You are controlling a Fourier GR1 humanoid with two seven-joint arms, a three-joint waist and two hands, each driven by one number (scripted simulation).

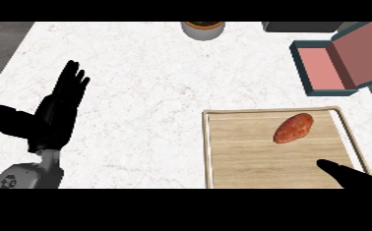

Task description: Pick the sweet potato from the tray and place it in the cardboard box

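An orange-red sweet potato point(294, 127) lies on the wooden tray point(240, 161), in its upper right part. At the right edge sits the box point(330, 65), pink inside with a dark teal rim, its lid flap standing open. My right hand point(347, 175) comes in at the lower right over the tray's corner, below and right of the sweet potato and apart from it; only part of it shows. Over the counter at the left my left hand point(59, 108) rests open, fingers pointing up, holding nothing.
A round pot with dark contents point(202, 28) stands at the counter's far edge, centre. A dark object point(301, 26) sits at the far right, behind the box. The counter point(160, 87) is white marble; a dark floor strip shows at the far left.
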